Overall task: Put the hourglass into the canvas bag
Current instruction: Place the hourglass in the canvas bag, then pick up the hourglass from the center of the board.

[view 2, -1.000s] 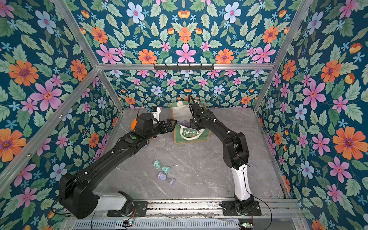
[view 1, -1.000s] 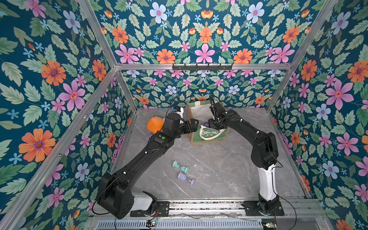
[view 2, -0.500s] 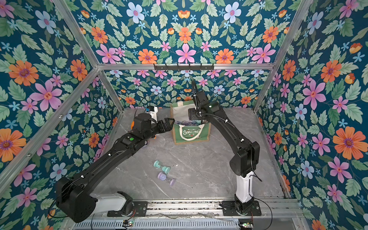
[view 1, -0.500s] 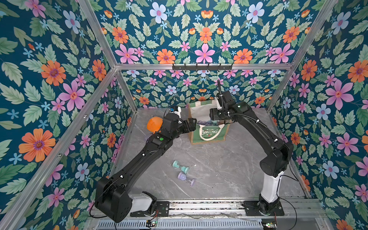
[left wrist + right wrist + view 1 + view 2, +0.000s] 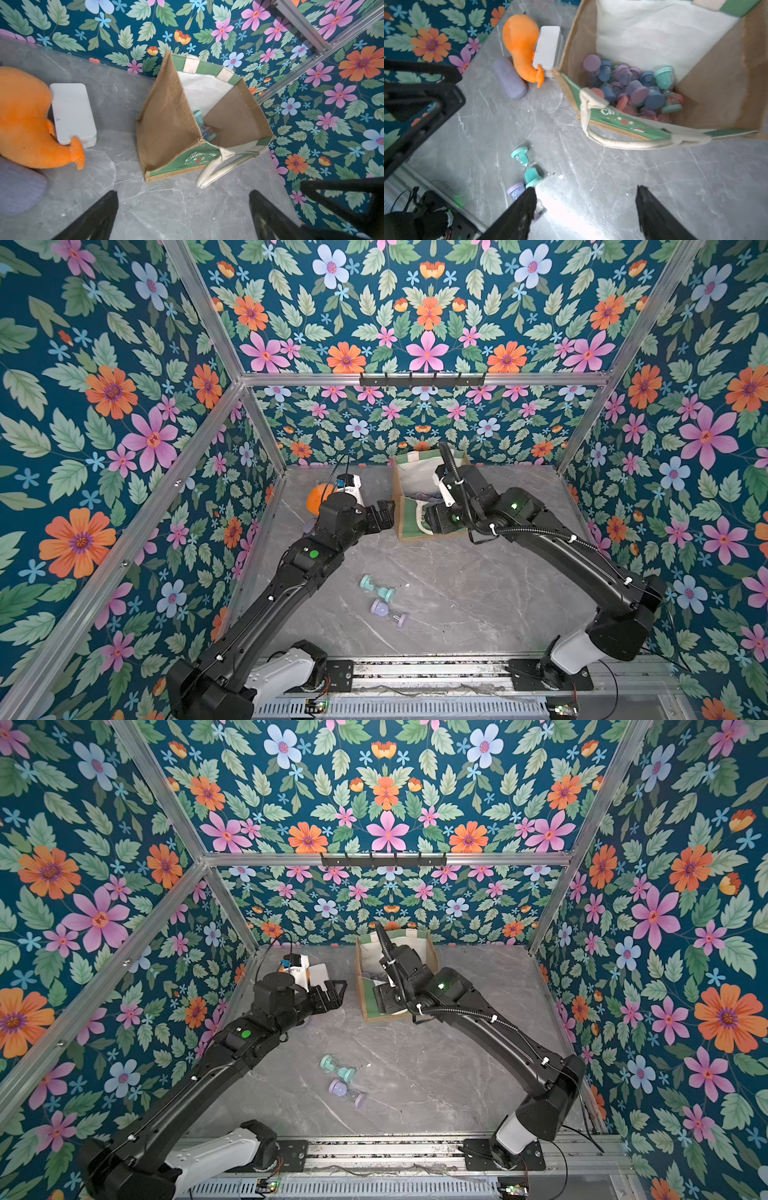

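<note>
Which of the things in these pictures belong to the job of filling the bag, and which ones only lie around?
Belong to the job:
- canvas bag
- teal hourglass, lying outside the bag
- purple hourglass, lying beside the teal one
- pile of hourglasses, already inside the bag

Only lying about:
- orange plush toy
- white box
- lilac roll

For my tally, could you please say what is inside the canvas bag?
The canvas bag holds a heap of purple, blue, teal and pink hourglasses; lower ones are covered.

orange plush (image 5: 25,120) | white box (image 5: 72,110) (against the plush) | lilac roll (image 5: 509,78) | marble table (image 5: 166,207)
</note>
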